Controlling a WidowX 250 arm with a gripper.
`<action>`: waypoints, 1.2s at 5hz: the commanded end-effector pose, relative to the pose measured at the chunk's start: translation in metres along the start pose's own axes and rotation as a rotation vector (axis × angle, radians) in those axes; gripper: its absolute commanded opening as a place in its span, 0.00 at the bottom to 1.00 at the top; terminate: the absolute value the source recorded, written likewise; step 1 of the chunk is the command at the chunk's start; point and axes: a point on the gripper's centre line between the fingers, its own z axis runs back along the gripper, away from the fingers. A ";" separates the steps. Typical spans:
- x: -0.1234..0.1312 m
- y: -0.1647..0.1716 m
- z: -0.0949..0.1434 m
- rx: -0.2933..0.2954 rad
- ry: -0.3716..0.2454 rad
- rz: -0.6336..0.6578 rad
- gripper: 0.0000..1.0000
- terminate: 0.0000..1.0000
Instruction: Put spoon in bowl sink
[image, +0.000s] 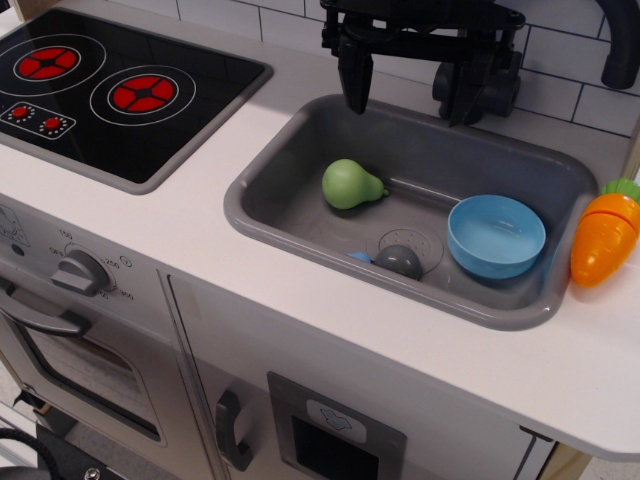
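While the hand (405, 85) hangs spread apart, the spoon (392, 260) lies crosswise in the sink (300, 215), scoop toward the bowl (496, 236).

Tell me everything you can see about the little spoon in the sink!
The spoon is a small toy that looks plastic, with a round dark grey scoop and a short blue handle poking out to the left. It lies on the floor of the grey sink, near the front wall, with its scoop over the round drain. It sits just left of the blue bowl, not in it. Nothing holds it; the claw hangs above.
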 end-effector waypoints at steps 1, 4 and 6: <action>0.000 0.000 0.000 0.000 0.000 0.000 1.00 0.00; 0.000 0.026 -0.072 -0.106 -0.036 -0.648 1.00 0.00; -0.010 0.011 -0.115 -0.200 0.051 -0.762 1.00 0.00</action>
